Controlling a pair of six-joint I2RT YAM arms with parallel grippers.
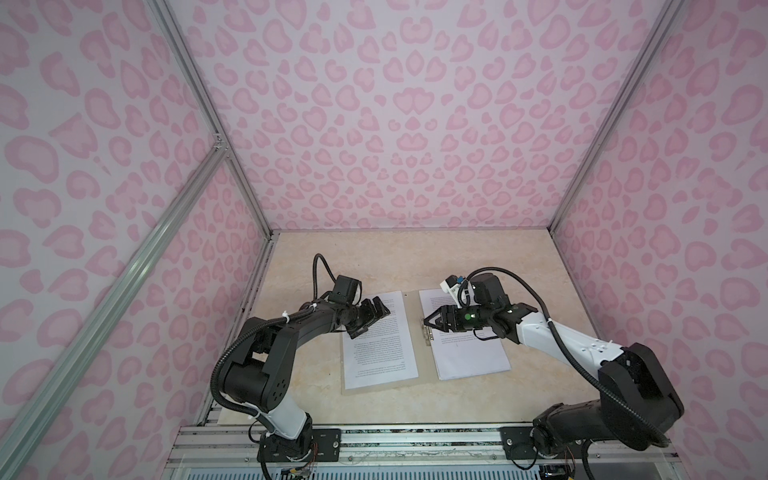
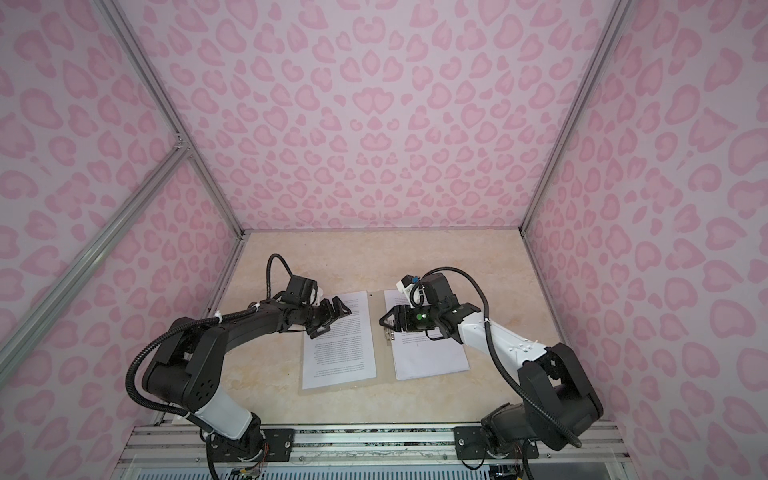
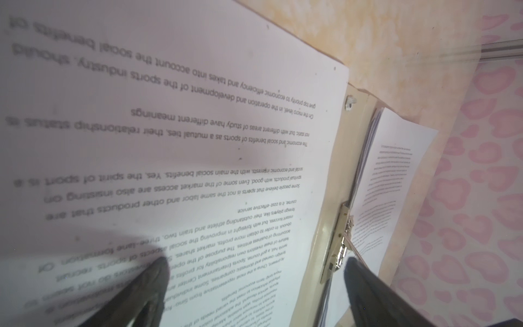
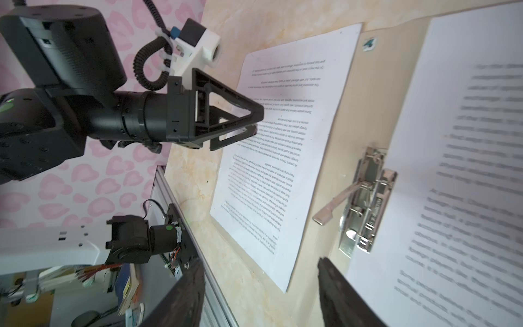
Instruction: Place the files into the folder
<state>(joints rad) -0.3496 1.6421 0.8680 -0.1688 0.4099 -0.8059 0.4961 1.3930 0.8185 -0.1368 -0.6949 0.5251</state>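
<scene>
Beige table (image 1: 374, 257), open folder (image 4: 368, 99) holding printed sheet (image 1: 380, 340) and paper stack (image 1: 469, 357), left fingers (image 3: 152, 286) wide, right fingers (image 4: 336, 291) parted, empty.

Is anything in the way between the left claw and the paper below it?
Nothing visible. The open left gripper sits right above the printed sheet on the left half of the folder, with no object between them.
</scene>
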